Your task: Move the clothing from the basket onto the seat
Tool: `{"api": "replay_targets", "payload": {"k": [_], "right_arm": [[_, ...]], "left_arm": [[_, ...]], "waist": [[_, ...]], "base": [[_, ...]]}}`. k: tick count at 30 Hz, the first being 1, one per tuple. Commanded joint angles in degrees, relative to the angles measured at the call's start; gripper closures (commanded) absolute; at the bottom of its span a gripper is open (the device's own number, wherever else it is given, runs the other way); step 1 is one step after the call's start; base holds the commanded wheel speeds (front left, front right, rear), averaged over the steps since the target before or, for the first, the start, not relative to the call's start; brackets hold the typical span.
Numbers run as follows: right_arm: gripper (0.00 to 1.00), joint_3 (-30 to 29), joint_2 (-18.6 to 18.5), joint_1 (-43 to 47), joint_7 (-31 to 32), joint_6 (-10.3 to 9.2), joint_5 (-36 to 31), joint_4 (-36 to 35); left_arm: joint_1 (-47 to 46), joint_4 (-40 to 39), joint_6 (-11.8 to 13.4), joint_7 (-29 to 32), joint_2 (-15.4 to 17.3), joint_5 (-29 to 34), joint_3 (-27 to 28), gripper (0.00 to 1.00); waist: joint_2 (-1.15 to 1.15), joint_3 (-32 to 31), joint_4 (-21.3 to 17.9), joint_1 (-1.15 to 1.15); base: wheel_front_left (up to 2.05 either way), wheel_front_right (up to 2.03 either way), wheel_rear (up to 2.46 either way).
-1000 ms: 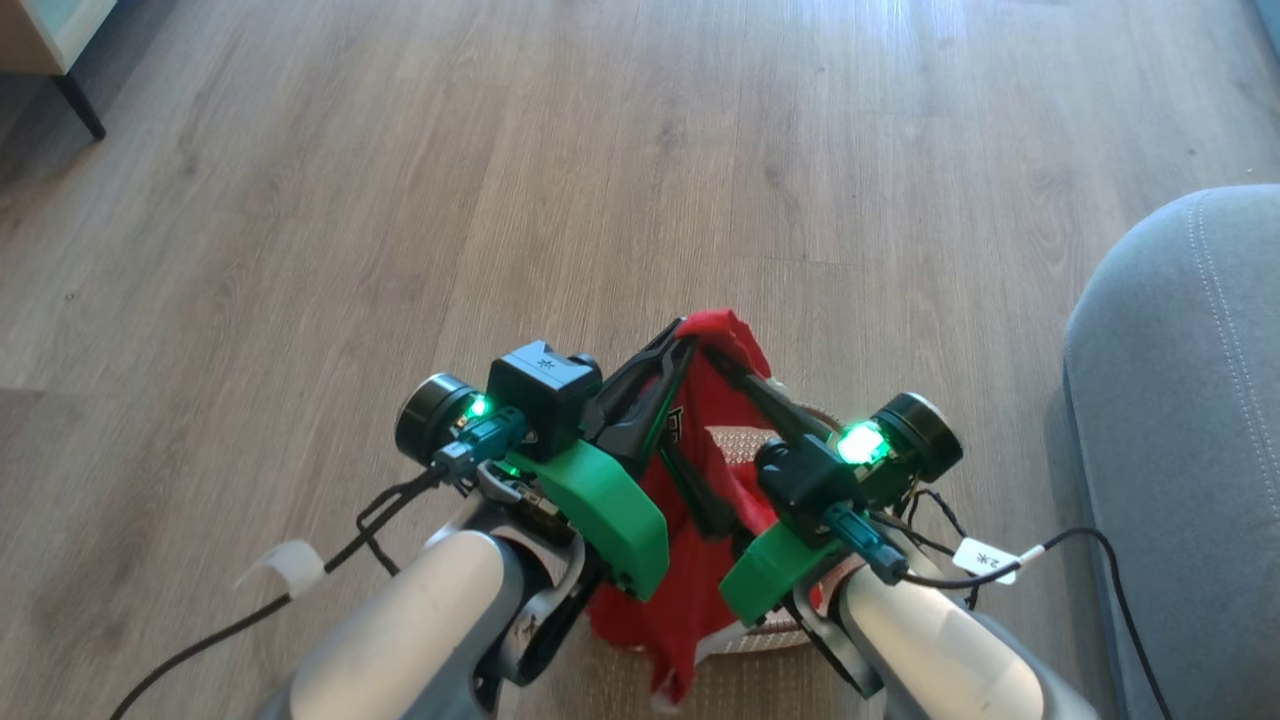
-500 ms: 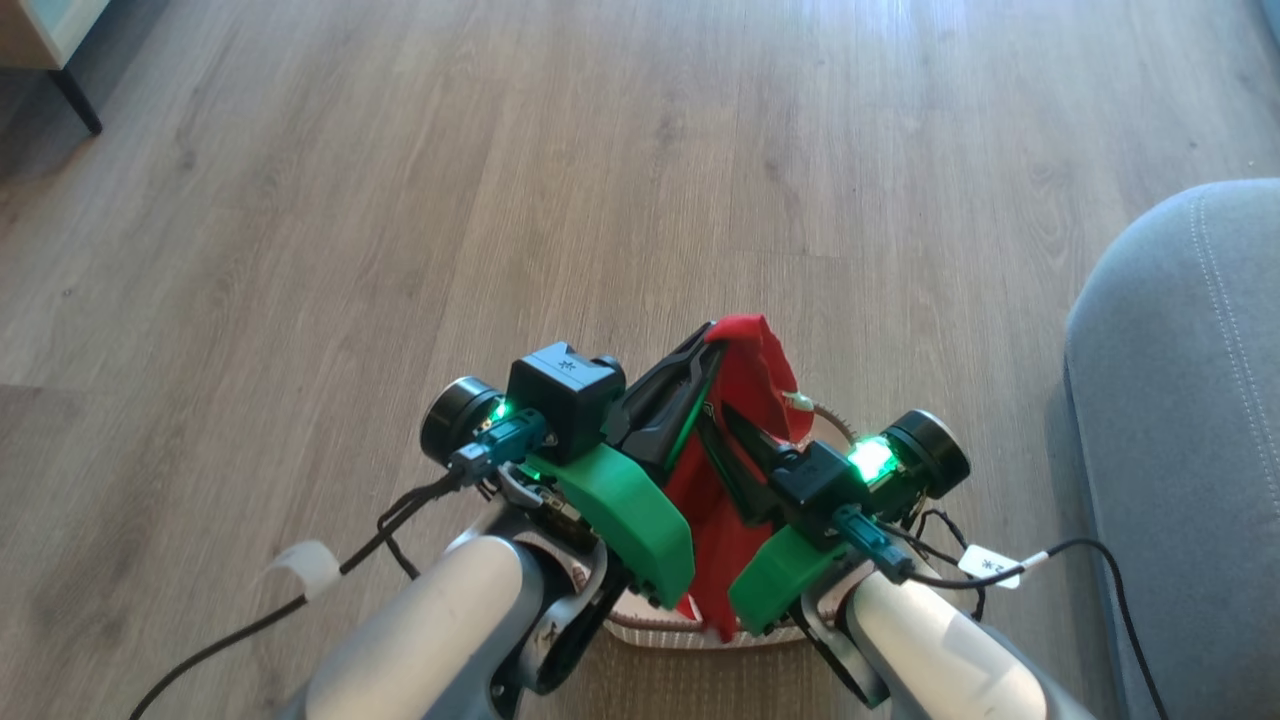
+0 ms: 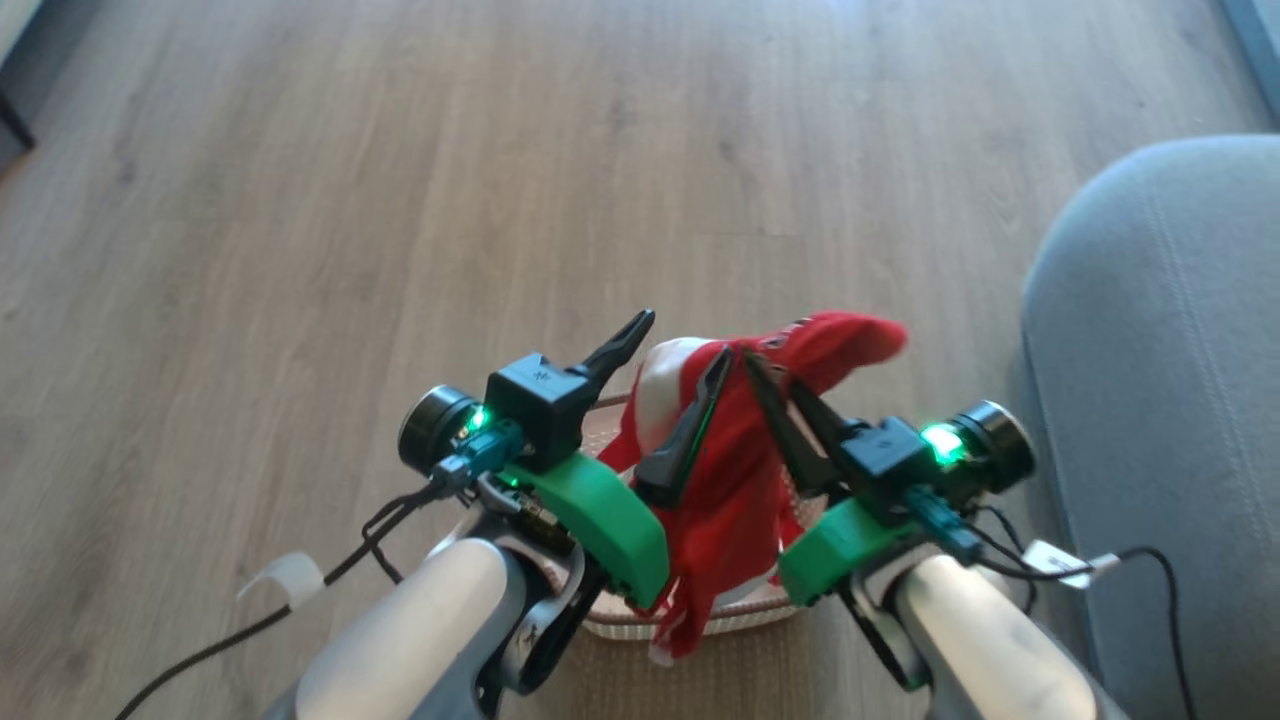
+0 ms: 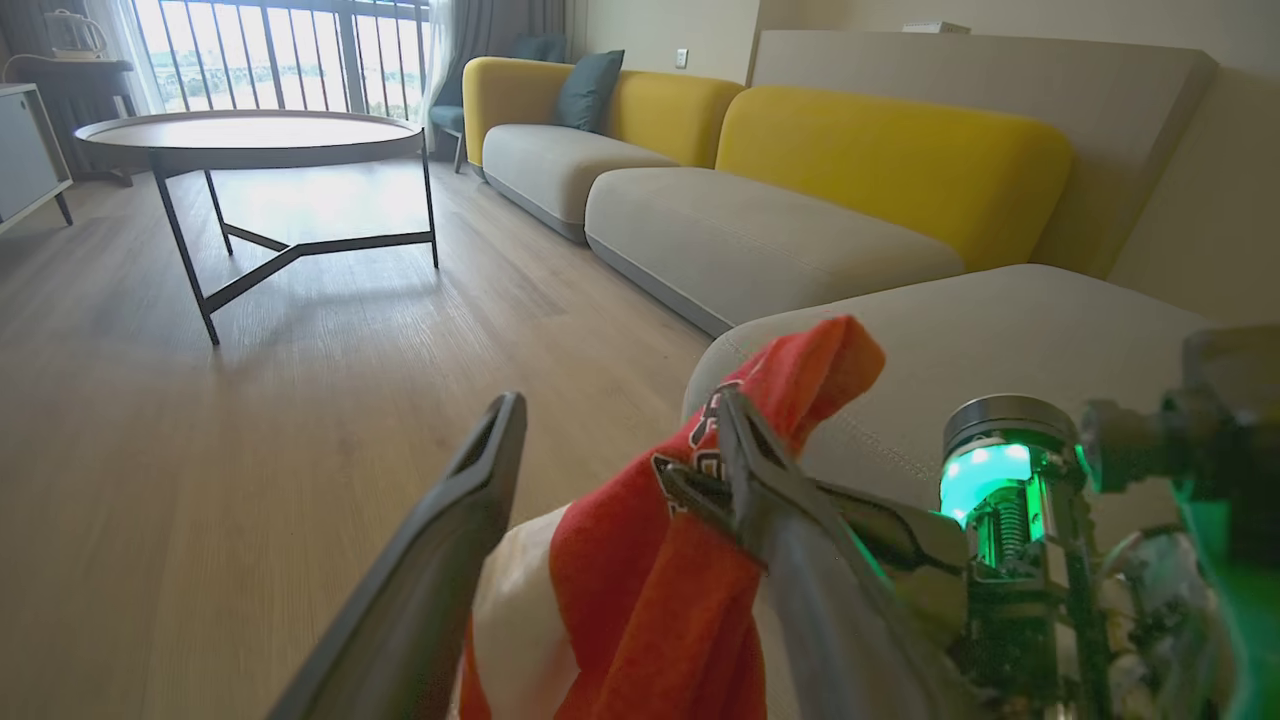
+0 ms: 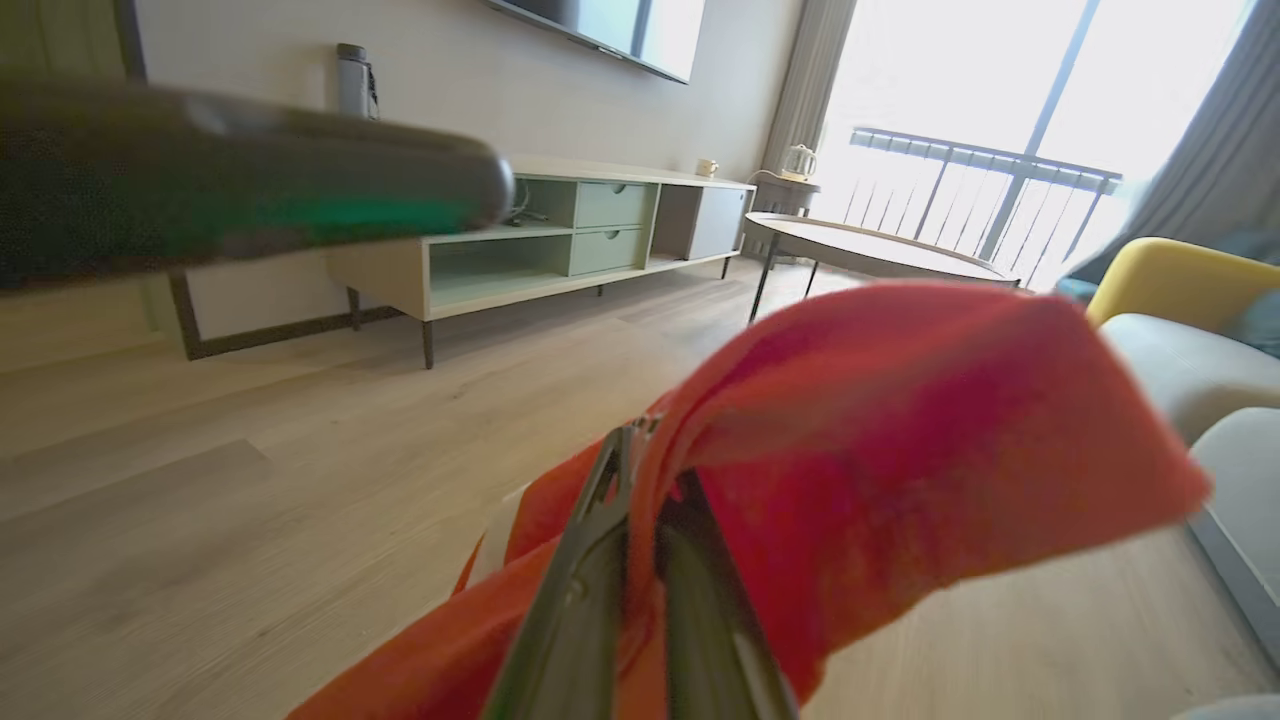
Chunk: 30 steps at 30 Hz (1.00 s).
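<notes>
The red clothing with a white panel hangs above the cream basket, lifted by one bunched corner. My right gripper is shut on that corner, as the right wrist view shows with its gripper pinching the clothing. My left gripper stands open just left of it, one finger resting against the cloth. In the left wrist view, that gripper brackets the loose clothing without gripping it. The grey seat lies to the right, and the seat rises just behind the cloth.
Wooden floor spreads ahead and to the left. A round table on dark legs stands farther off, with yellow-backed sofas along the wall. A low cabinet runs along the opposite wall. Cables trail from both wrists.
My right gripper has closed on the clothing's top corner, then my left gripper opened and let go. The right gripper has carried the corner rightward toward the seat. The head view has shifted.
</notes>
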Motion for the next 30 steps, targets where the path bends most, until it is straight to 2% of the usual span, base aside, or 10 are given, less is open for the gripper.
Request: {"api": "replay_targets", "payload": {"k": [1, 13, 21, 25, 30], "right_arm": [[1.0, -0.4, -0.1, -0.3, -0.3, 0.4, -0.4, -2.6], [1.0, -8.1, -4.0, 3.2, -0.3, 0.4, -1.6, -9.1], [1.0, -11.0, -5.0, 4.6, -0.3, 0.4, -1.6, -11.2], [1.0, -11.8, -5.1, 4.8, -0.2, 0.4, -0.9, -11.5], [1.0, -14.0, -5.1, 3.8, 0.0, 0.4, 0.4, -11.6]], "left_arm": [[-1.6, -1.3, -0.4, -0.7, 1.0, 0.4, 1.9, 0.0], [-0.4, 1.7, -2.5, -4.6, 2.3, 1.3, 0.4, 0.0], [-0.8, 1.7, -2.9, -5.0, 2.2, 1.8, -0.5, 0.0], [-1.0, 1.3, -3.0, -4.8, 2.2, 2.0, -1.0, 0.0], [-2.1, 0.5, -3.3, -4.3, 2.1, 2.2, -1.5, 0.0]], "waist": [[0.0, 0.3, -1.4, 0.0], [0.0, 2.7, -10.8, 0.0], [0.0, 4.2, -16.4, 0.0], [0.0, 5.4, -17.3, 0.0], [0.0, 8.4, -15.8, 0.0]], "base": [[0.0, 0.0, 0.0], [0.0, 0.0, 0.0], [0.0, 0.0, 0.0], [0.0, 0.0, 0.0], [0.0, 0.0, 0.0]]}}
